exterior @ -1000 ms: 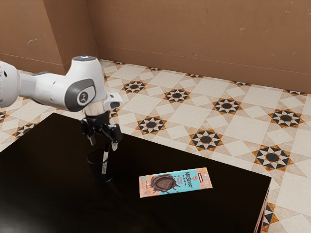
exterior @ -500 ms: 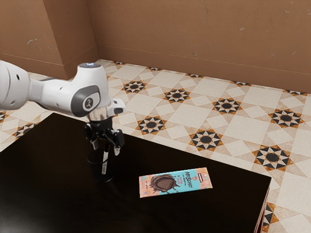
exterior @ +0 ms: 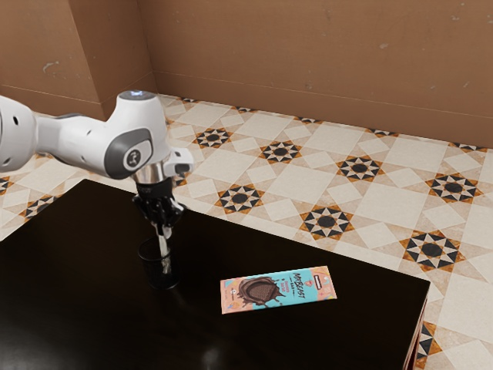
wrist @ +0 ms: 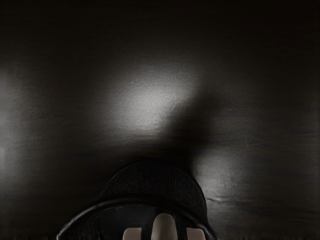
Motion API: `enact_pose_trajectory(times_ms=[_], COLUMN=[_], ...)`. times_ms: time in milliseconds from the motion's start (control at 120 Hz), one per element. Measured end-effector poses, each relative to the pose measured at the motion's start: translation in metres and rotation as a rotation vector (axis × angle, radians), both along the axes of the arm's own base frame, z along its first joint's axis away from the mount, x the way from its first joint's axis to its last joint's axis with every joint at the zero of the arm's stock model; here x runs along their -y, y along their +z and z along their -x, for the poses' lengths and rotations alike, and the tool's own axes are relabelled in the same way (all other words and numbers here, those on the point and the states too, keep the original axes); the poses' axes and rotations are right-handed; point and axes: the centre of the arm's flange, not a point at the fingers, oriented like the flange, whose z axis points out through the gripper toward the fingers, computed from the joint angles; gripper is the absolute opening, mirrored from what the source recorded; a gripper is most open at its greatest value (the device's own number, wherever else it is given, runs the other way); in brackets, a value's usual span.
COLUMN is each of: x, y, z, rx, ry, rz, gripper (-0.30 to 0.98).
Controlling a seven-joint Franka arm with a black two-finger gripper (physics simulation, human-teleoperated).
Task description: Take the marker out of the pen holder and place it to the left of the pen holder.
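At the mesh pen holder, my gripper points down just above the rim, its fingers closed together on the upper end of the marker. The marker's lower part is still inside the holder, standing nearly upright. In the wrist view, the holder lies under the hand, and the rounded end of the marker sits between the two pads of the gripper, touched from both sides.
A colourful chocolate bar packet lies flat on the dark table, toward the exterior view's right from the holder. The table's far edge runs behind the holder, with the tiled floor beyond it.
The fingers have come together on the marker, having stood apart on either side of it before. The hand has shifted slightly toward the exterior view's left. Holder and packet have stayed put.
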Motion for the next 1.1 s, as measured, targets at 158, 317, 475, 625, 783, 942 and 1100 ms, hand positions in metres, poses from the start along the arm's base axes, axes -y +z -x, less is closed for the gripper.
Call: enact_pose_trajectory(times_ms=[158, 317, 475, 625, 783, 942, 1100], x=[-0.016, -0.030, -0.106, -0.172, -0.197, -0.198, -0.192], y=[0.053, 0.112, 0.084, 0.027, -0.019, -0.048, -0.029], z=[0.017, 0.031, 0.033, 0.005, -0.045, -0.054, -0.049], rx=[0.077, 0.154, 0.031, -0.190, -0.389, -0.545, -0.564], ry=[0.022, 0.033, 0.178, 0.305, 0.321, 0.296, 0.271], rz=[-0.023, -0.069, -0.092, -0.037, 0.032, 0.089, 0.135], gripper=[-0.07, -0.08, -0.08, -0.08, -0.08, -0.01, 0.33])
